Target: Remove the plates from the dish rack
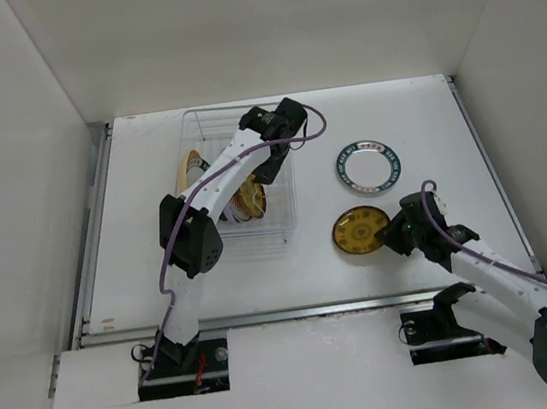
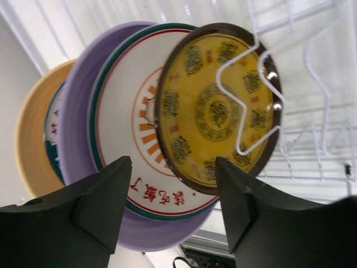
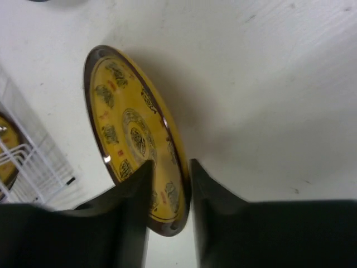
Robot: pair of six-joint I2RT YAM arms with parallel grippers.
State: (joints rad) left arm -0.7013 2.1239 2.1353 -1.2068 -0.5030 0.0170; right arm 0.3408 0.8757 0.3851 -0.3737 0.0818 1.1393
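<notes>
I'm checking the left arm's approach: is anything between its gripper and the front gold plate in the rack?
Only the rack's wire divider, crossing the right side of the gold plate. The rim facing the open left gripper looks clear.

Seen from above, the dish rack (image 1: pixel 206 133) takes the table's (image 1: pixel 422 104) 10 o'clock quarter, with the left arm (image 1: pixel 224 171) lying across it. Inside, the upright plates (image 2: pixel 125 111) overlap closely, and a wire divider (image 2: pixel 245 106) crosses the front gold plate (image 2: pixel 192 120) — little room there. Toward 3 o'clock lie a teal-rimmed plate (image 1: pixel 368 167) and a yellow plate (image 1: pixel 358 231), near but apart; open table runs at 1, 6 and 9 o'clock.
</notes>
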